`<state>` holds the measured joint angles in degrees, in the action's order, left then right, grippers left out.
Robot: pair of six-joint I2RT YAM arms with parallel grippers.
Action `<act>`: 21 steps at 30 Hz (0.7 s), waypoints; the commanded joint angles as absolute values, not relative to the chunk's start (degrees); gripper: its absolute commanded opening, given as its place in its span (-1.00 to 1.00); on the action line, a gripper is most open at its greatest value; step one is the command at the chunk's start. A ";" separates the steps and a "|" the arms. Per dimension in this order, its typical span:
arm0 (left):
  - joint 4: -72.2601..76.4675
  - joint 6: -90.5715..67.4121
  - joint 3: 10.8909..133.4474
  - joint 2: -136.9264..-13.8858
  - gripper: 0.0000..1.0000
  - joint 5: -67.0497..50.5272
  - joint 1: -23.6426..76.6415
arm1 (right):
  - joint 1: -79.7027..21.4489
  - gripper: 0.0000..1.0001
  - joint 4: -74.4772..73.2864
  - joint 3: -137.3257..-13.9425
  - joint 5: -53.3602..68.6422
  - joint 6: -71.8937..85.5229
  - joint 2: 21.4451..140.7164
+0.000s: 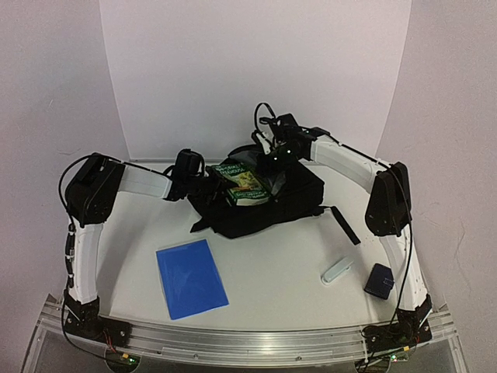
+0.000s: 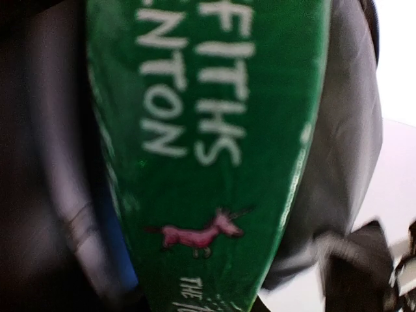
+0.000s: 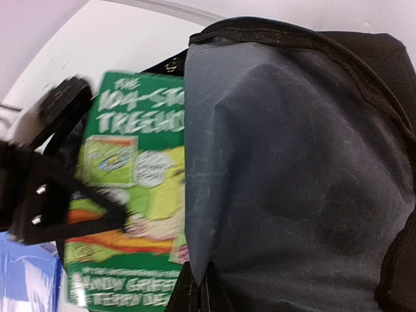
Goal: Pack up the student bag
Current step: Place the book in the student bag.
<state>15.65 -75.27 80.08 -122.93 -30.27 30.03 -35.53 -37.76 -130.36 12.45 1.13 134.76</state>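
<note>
A green paperback (image 1: 247, 185) mid-table, blue notebook (image 1: 191, 277) lying flat near front, small white oblong object (image 1: 336, 270) beside dark-blue pouch (image 1: 380, 279)

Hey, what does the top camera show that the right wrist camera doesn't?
Only the top view shows the small white object, the dark-blue pouch and both whole arms. Only the right wrist view shows the book's cover lettering up close, and the right gripper pinching the bag's grey lining. Both show the green book at the mouth of the black student bag.
</note>
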 commanded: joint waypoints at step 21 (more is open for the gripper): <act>-19.16 -59.13 95.16 -117.44 0.60 -20.05 31.56 | -35.68 -1.00 -36.12 -130.29 17.78 1.24 130.61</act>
